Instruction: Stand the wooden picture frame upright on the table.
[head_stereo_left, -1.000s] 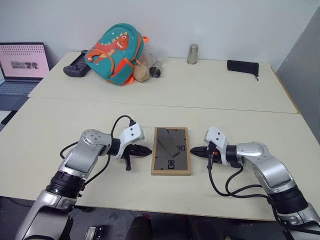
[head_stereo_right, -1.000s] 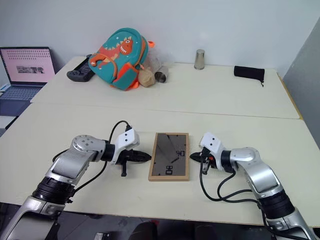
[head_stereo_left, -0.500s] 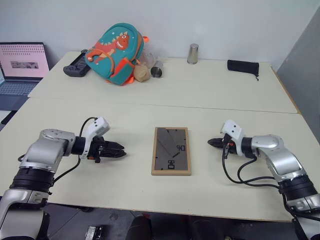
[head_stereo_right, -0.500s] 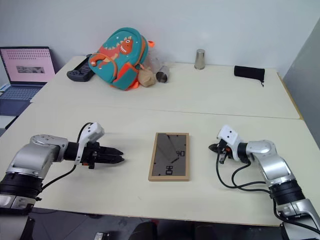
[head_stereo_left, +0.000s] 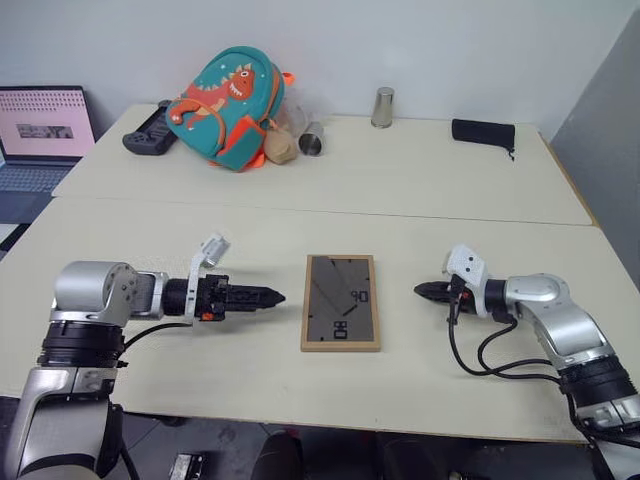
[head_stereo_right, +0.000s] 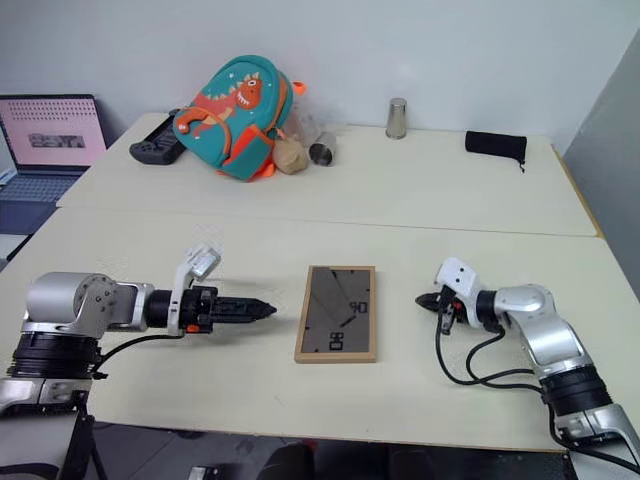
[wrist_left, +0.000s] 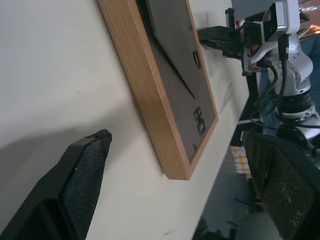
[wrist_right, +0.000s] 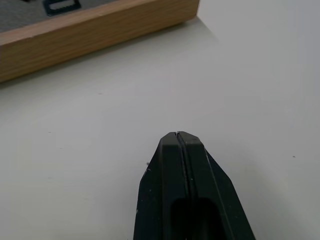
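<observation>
Both arms have pulled back from the wooden picture frame (head_stereo_left: 341, 302) since a second ago, when their tips sat just off its long sides; the frame itself hasn't budged. The left gripper (head_stereo_left: 268, 296) has also rolled over and spread its fingers, which were closed before. Now it hangs at the frame's nine o'clock, apart from it, tip aimed at the wooden edge. In the left wrist view its two black fingers (wrist_left: 82, 180) stand wide apart with nothing between them, the frame's light-wood rim running past ahead of them.

Over at three o'clock, the right gripper (head_stereo_left: 424, 291) points back at the frame across a clear gap. Its fingers (wrist_right: 181, 165) are pressed tight together, nothing held, just above the table (head_stereo_left: 230, 360), with one corner of the frame ahead.

And the frame lies flat, face down, dark grey back panel up with black marks on it, near the middle of the near slab.

Further out, past the seam, the far slab carries a teal dinosaur backpack (head_stereo_left: 228, 95) at eleven o'clock, a black handheld device (head_stereo_left: 148, 130) just beside it, a metal cup (head_stereo_left: 384, 107) near twelve, and a black pouch (head_stereo_left: 482, 131) at one o'clock. A laptop (head_stereo_left: 40, 125) glows off the far left edge.
</observation>
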